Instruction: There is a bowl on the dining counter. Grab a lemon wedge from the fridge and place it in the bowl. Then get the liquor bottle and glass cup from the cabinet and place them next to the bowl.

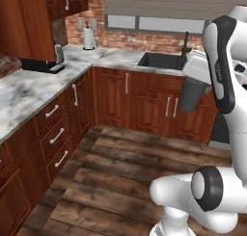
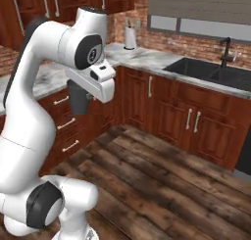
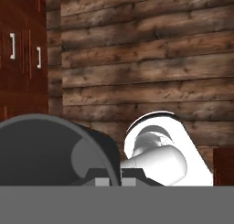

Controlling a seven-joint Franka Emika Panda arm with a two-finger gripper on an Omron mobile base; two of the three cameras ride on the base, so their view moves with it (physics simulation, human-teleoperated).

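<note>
The tool (image 3: 115, 172) is clamped on the cup's (image 1: 192, 94) rim; rigid, slick, fragile, so keep it upright.

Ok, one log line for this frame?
gripper: shut on glass cup | cup hangs above wood floor | sink counter behind

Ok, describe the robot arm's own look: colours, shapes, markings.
The arm has glossy white, rounded, tubular links with dark grey-black joint caps and bands. One round cap bears a small pale ring emblem. The boxy white hand ends in the gripper, with small dark fingers. No loose cables visible.
</note>
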